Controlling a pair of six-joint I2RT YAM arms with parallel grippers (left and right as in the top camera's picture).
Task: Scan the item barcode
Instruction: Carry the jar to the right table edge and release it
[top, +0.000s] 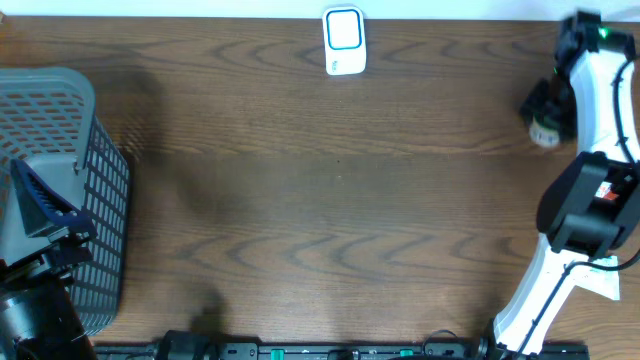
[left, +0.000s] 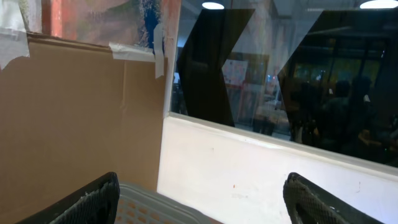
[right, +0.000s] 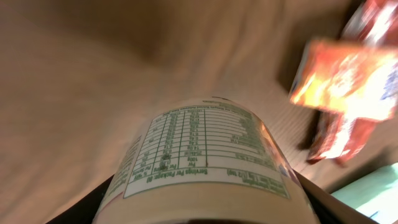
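A white round container (right: 208, 155) sits clamped between my right fingers (right: 87, 208), one dark finger on each side of it. The side facing the wrist camera carries a nutrition table printed in green on a white label; the print is too soft to read. From overhead, the container (top: 545, 131) shows as a small pale cylinder at the tip of the right arm (top: 600, 90), over the far right corner of the counter (top: 330, 230). It hangs above the wood.

Close beside the container, in the right wrist view, lie blurred orange and red snack packets (right: 345, 84) on the brown wood.

The scanner (top: 343, 40), a small white unit with a blue-outlined face, stands at the far edge of the counter near the middle, well apart from the container. Only bare wood grain lies between the two.

At the left end of the counter stands a grey mesh basket (top: 105, 230). My left fingers (left: 93, 202) hang above it, spread wide with nothing between them, and the basket's rim (left: 155, 208) shows just below them. That wrist camera looks outward, past the counter, at a sheet of brown cardboard (left: 81, 118) taped up on the left and a dark window (left: 280, 74) above a white sill on the right.
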